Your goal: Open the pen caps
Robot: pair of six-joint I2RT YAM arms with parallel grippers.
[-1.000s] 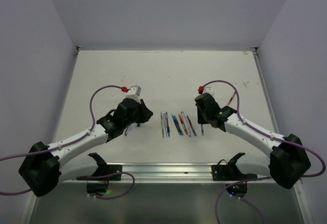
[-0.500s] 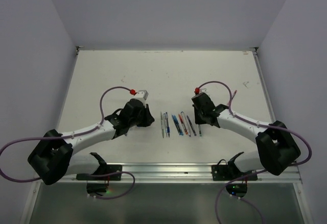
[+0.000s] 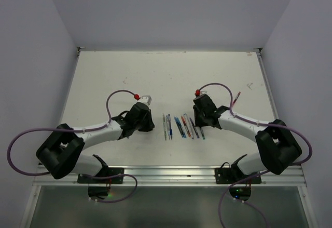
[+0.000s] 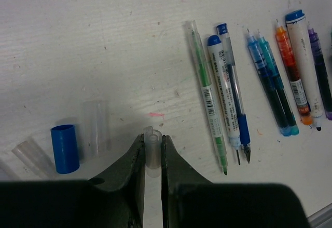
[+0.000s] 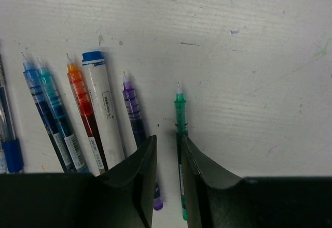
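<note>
Left end effector (image 4: 152,152): narrow, clamped on one clear pen cap (image 4: 152,144), left of the pen row (image 4: 225,98). Blue cap (image 4: 64,148) and two clear caps (image 4: 97,126): loose on the tabletop (image 4: 104,41), farther left of the row. Right end effector (image 5: 168,152): slightly parted, empty, over the row's right end; green pen (image 5: 179,114) beside one finger.

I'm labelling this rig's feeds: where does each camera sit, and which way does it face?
Top external: fixed above and behind the bases, looking down on the table; the left arm and right arm show, flanking the pens.
Left wrist: on the left arm, looking down past its own jaws, shut on a clear cap.
Right wrist: on the right arm, looking down past its own jaws, slightly apart above a green pen.
Shared: both wrist views show the white pen.
</note>
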